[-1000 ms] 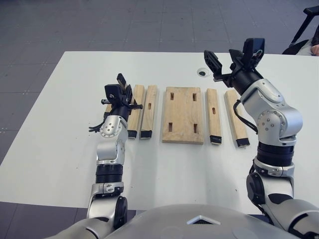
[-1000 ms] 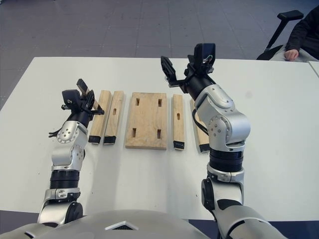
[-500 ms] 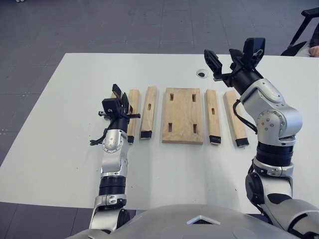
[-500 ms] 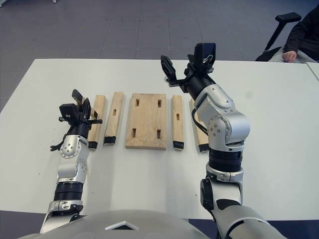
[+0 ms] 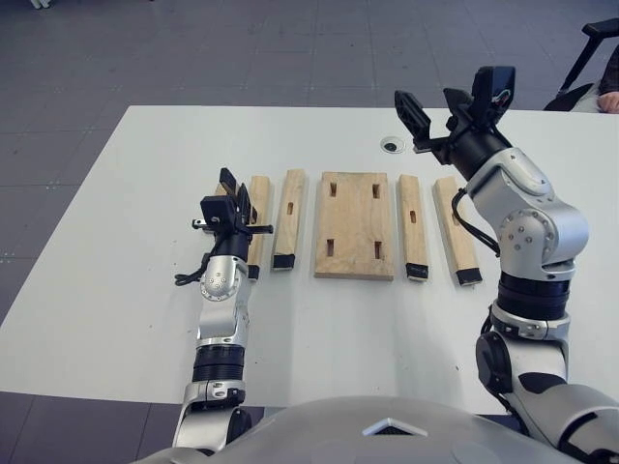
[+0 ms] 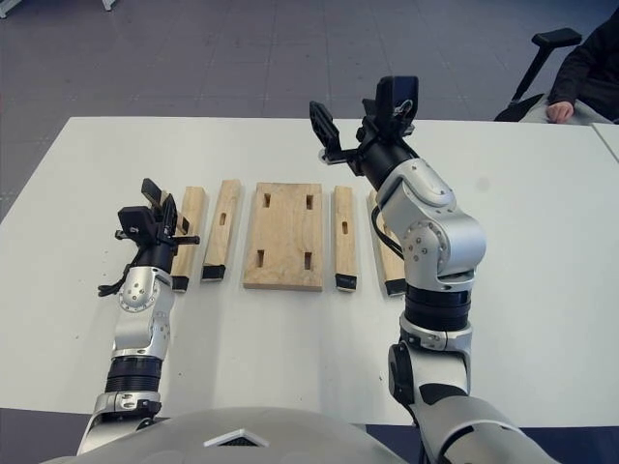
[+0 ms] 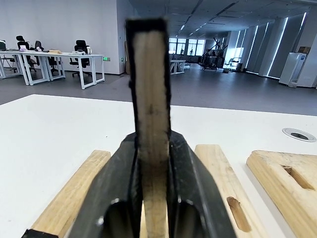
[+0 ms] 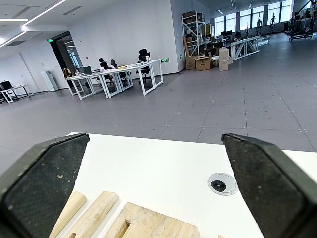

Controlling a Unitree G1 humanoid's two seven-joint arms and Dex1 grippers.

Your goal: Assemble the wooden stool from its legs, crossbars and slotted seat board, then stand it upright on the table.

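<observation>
We are barely started (nothing is joined): the seat board [image 5: 355, 224] lies flat between four loose legs [image 5: 288, 217], our left gripper [image 5: 232, 200] left of it pinches a thin crossbar [image 7: 150, 99], and our right gripper [image 5: 445, 101] hangs spread wide beyond it.

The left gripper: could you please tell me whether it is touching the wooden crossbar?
Touching. The left wrist view shows the left gripper's two black fingers pressed against both sides of the wooden crossbar, with no gap.

The left arm [image 5: 221, 290] stretches forward and low, left gripper [image 5: 230, 205] jaws clamped on a wooden bar [image 7: 151, 99]; the right arm [image 5: 527, 213] is bent upward, right gripper [image 5: 447, 100] jaws spread wide
</observation>
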